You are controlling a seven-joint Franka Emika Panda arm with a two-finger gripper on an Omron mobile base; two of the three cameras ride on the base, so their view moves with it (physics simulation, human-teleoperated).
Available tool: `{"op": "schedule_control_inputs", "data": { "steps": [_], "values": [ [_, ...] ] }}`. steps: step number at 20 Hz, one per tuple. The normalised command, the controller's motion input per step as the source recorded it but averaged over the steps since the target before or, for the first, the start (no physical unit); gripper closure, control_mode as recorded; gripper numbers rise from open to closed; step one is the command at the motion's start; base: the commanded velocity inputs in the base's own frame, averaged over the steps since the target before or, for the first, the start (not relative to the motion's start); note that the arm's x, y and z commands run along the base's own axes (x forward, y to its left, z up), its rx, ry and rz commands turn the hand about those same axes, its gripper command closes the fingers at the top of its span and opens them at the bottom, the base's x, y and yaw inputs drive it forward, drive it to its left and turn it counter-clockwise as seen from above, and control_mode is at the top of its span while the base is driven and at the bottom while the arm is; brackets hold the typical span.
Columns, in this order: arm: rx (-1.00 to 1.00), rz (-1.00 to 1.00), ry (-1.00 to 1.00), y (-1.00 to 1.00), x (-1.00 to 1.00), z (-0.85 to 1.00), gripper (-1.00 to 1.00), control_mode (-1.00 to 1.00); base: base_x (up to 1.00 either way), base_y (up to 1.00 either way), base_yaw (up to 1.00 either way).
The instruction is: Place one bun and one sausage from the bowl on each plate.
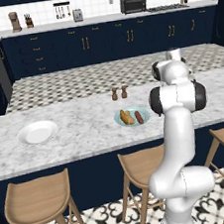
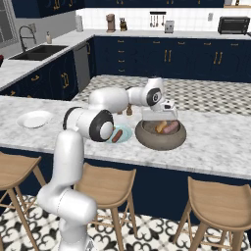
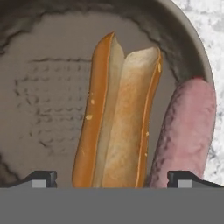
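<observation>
- One bun (image 3: 116, 118) lies in the bowl (image 3: 39, 100). It is split open down the middle and golden on the outside.
- One sausage (image 3: 186, 131) lies just beside the bun, against the bowl's wall. It looks pinkish-brown.
- In the right base view the bowl (image 2: 161, 138) sits on the counter (image 2: 215, 142), with the bun (image 2: 161, 127) and the sausage (image 2: 171, 128) inside it.
- The fingers (image 3: 111, 180) are spread wide and hold nothing. One tip sits to the left of the bun, and the other is over the sausage. They hang right above the bowl (image 2: 159, 116).
- The blue-green plate (image 1: 121, 121) is just beside the bowl. It has a bun (image 1: 127, 117) and a sausage (image 1: 139, 117) on it already. That plate looks done.
- The white plate (image 1: 37, 132) is well apart, far down the counter (image 1: 87, 137). It has no food on it.
- So I think the job is about half done. The last bun and the last sausage must go to the white plate.
- Two small brown shakers (image 1: 119, 93) stand behind the blue-green plate.
- Wooden stools (image 1: 38, 198) stand in front of the counter.
</observation>
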Motion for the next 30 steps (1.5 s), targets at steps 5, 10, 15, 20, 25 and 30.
{"op": "schedule_control_inputs", "data": {
  "steps": [5, 10, 15, 20, 25, 30],
  "values": [
    [-0.06, 0.07, 0.0, 0.33, 0.0, -0.35, -1.0, -1.0, 0.0, 0.0, 0.0],
    [-0.04, 0.04, -0.09, 0.09, -0.12, -0.3, -1.0, -1.0, 0.0, 0.0, 0.0],
    [0.0, 0.03, -0.2, -0.21, -0.02, 0.0, -1.0, -1.0, 0.0, 0.0, 0.0],
    [0.0, 0.0, -0.09, -0.12, -0.01, -0.09, -1.0, -1.0, 0.0, 0.0, 0.0],
    [0.0, 0.01, -0.05, -0.07, -0.01, -0.21, 1.0, -1.0, 0.0, 0.0, 0.0],
    [0.0, 0.0, 0.0, 0.01, 0.0, -0.04, 1.0, -1.0, 0.0, 0.0, 0.0]
  ]
}}
